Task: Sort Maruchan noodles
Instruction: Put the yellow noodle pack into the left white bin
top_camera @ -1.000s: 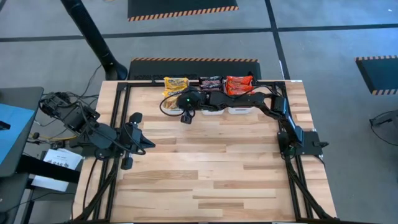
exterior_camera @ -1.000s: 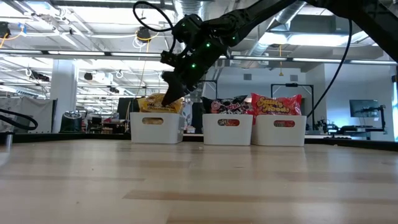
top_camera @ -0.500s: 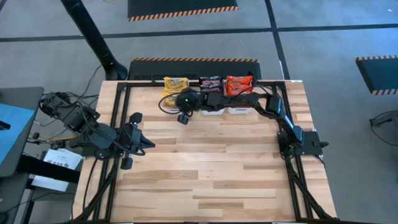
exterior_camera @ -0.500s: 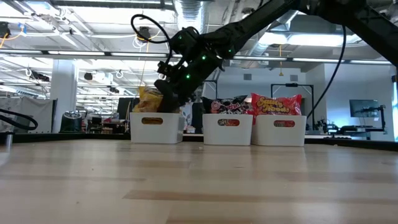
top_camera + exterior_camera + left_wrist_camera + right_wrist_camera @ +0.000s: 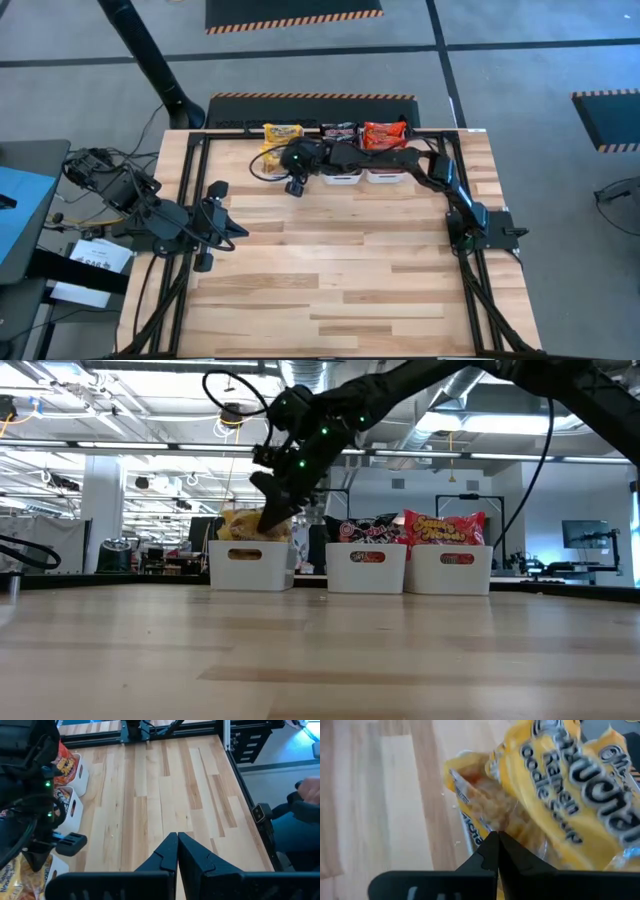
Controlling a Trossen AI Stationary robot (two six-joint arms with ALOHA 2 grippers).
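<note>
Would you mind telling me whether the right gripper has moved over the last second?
Yes. In the low view the right gripper has shifted slightly left and up, above the left-hand white bin holding yellow noodle packets.

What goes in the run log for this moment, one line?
right tool: shut, over yellow packets in left bin | left tool: shut, parked at table's left side | dark and red packets binned

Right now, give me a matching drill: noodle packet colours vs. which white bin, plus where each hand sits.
Things:
1. yellow crinkly plastic noodle packets
2. dark brown-black noodle packets
3. red noodle packets
4. left hand

Places:
A. middle white plastic bin
B. shut, high over the table's left side
C. bin under the right hand
D. bin farthest from the yellow packets

Pairs: 1-C, 2-A, 3-D, 4-B
</note>
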